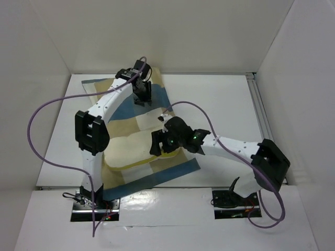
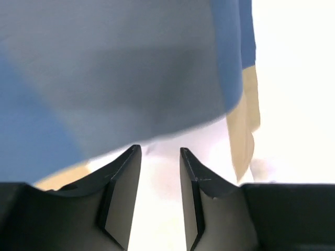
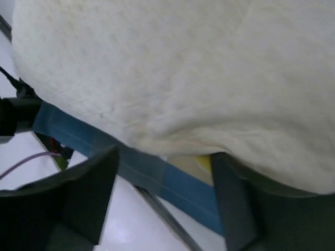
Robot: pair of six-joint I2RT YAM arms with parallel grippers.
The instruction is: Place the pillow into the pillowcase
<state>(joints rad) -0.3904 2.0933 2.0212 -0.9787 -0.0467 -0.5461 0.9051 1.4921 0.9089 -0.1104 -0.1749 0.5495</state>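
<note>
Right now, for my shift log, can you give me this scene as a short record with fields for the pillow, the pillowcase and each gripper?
pillow: cream, lying on the checked pillowcase, mostly uncovered
pillowcase: blue, tan and cream checks, spread across the white table
left gripper: at the pillowcase's far end, fingers partly apart, grip unclear
right gripper: open at the pillow's side nearest the right arm, yellow edge between its fingers
task state: pillow not yet inside

Robotics lab cell, white table point(image 1: 225, 99), bare white walls point(image 1: 183, 31), 2 bolted arms point(image 1: 91, 157) point(image 1: 235, 149)
</note>
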